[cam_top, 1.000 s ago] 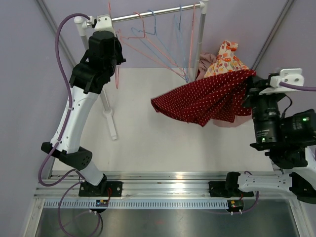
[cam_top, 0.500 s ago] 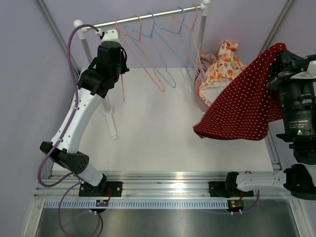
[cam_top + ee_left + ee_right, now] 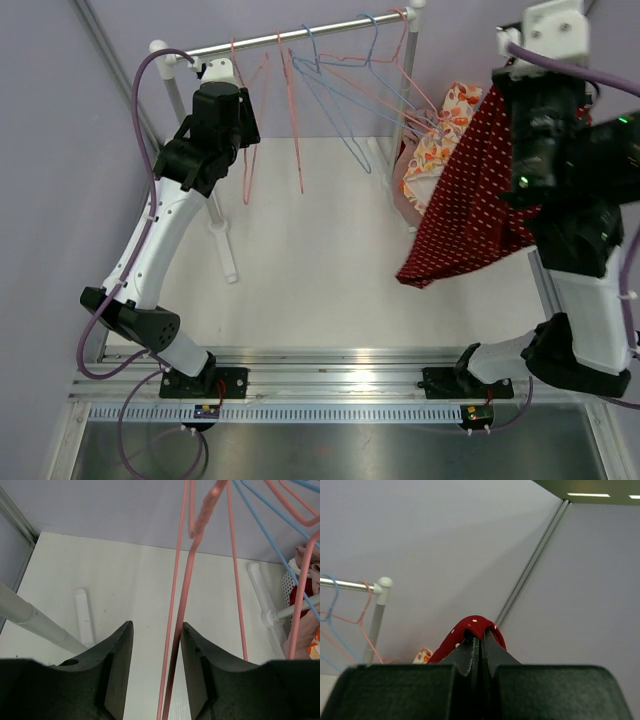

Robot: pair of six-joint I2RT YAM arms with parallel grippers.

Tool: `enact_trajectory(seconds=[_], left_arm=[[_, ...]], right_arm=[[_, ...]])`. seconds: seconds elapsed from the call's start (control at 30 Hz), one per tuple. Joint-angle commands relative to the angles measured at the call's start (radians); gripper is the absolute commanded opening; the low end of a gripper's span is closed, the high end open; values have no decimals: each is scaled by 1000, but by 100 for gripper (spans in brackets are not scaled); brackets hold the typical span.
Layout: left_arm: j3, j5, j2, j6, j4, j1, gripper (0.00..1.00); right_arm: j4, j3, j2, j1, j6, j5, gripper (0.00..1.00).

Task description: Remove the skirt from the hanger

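The red white-dotted skirt hangs free in the air at the right, clear of the rack. My right gripper is raised high and shut on a fold of the skirt at its top. The pink hanger dangles bare from the rod at the left. My left gripper is up beside it and open. The hanger's thin pink wires run between the jaws, close to the right finger.
A metal rod carries several more pink and blue hangers, splayed at angles. An orange-flowered garment lies heaped at the back right by the rack's post. The rack's white foot lies on the table at the left.
The right arm swung the skirt off to the right and lifted it high. The left gripper has opened round the pink hanger. The hangers have swung back under the rod.
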Motion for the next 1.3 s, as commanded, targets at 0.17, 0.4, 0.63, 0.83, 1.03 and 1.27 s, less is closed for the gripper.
enact_trajectory(seconds=[0.17, 0.4, 0.63, 0.83, 1.03, 1.27], left_arm=[[48, 42, -32, 7, 15, 20, 50], [-12, 43, -77, 43, 40, 40, 63], [-64, 56, -98, 23, 84, 45, 99], [-41, 53, -94, 32, 80, 45, 99], [5, 70, -106, 26, 28, 45, 99], [71, 123, -164, 11, -61, 43, 99]], right_arm=[[-234, -41, 173, -658, 433, -271, 0], [-339, 227, 357, -872, 763, -412, 0], [-264, 301, 614, -939, 940, -519, 0], [-100, -12, 702, -942, 1036, -599, 0], [-119, -90, 829, -953, 1154, -645, 9], [-80, -342, 611, -953, 1254, -718, 100]])
